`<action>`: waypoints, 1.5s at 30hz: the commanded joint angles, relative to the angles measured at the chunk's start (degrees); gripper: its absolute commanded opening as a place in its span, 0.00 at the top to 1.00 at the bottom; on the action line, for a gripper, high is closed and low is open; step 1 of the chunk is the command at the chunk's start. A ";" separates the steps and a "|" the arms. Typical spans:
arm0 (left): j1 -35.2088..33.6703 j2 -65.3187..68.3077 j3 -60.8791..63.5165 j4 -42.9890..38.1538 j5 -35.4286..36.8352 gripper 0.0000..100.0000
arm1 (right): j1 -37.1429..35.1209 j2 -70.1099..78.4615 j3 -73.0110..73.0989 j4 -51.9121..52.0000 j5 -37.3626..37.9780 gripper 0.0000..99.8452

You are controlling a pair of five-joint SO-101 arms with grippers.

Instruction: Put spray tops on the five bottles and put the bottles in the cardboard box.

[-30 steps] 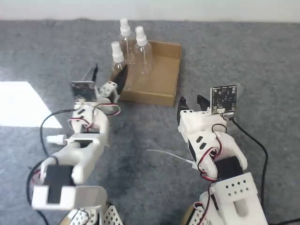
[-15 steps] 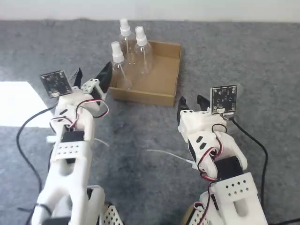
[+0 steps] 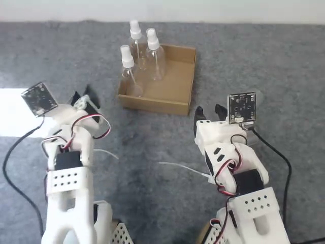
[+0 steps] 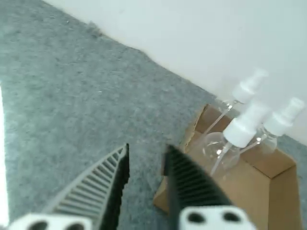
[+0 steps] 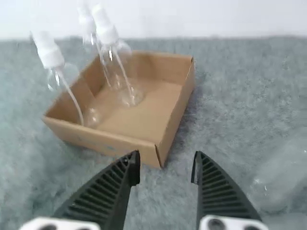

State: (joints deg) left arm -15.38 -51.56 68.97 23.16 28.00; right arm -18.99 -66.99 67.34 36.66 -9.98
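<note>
Three clear bottles with white spray tops stand in the left part of the cardboard box (image 3: 185, 76): one at the near-left corner (image 3: 127, 71), two farther back (image 3: 136, 43) (image 3: 154, 53). My left gripper (image 3: 84, 97) is nearly closed and empty, to the left of the box and nearer than it. The left wrist view has the gripper (image 4: 146, 153) over bare carpet, with the bottles (image 4: 225, 143) and box (image 4: 283, 191) beyond. My right gripper (image 3: 208, 109) is open and empty just in front of the box's near-right corner (image 5: 177, 110). A capless clear bottle (image 5: 283, 177) lies on the carpet beside it.
A loose spray top with its long thin tube (image 3: 183, 168) lies on the grey carpet between the arms. Another thin tube (image 3: 104, 152) pokes out beside the left arm. A bright white patch (image 3: 15, 112) covers the floor at far left. A white wall runs behind the box.
My left arm has swung left and drawn back from the near-left bottle in the box, its gripper closing most of the way. The right arm and the bottles have not moved.
</note>
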 commanded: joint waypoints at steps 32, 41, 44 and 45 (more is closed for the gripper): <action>-14.42 -3.43 -0.31 14.68 -16.44 0.99 | 10.77 24.48 -35.25 43.38 46.33 0.83; -14.59 -3.43 -0.31 14.68 -16.44 0.99 | 10.77 32.48 -35.25 44.97 58.46 0.77; -14.51 -3.34 -0.31 14.68 -16.44 0.99 | 10.68 35.74 -35.34 46.37 61.36 0.67; -14.51 -3.34 -0.31 14.68 -16.44 0.99 | 10.68 36.62 -35.34 46.37 63.03 0.65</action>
State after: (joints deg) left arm -29.54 -53.49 68.97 37.85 12.00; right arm -9.14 -33.32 35.60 81.85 48.13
